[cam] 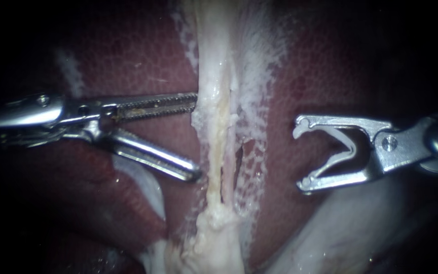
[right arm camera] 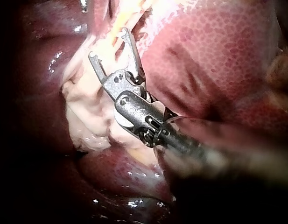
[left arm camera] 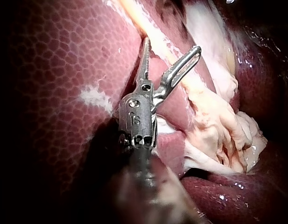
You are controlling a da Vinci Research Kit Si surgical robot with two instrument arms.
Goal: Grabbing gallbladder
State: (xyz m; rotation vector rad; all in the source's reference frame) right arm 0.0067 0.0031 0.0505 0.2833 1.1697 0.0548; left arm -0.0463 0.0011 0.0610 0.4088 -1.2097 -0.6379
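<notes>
Shafts blur into darkness; left instrument gapes, right instrument holds clip.

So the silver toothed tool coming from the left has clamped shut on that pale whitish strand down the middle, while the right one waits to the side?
Not quite. In the endoscope view the left instrument holds its toothed jaws wide open beside the pale whitish strand, gripping nothing. The right instrument, holding a white clip, does wait to the side.
</notes>
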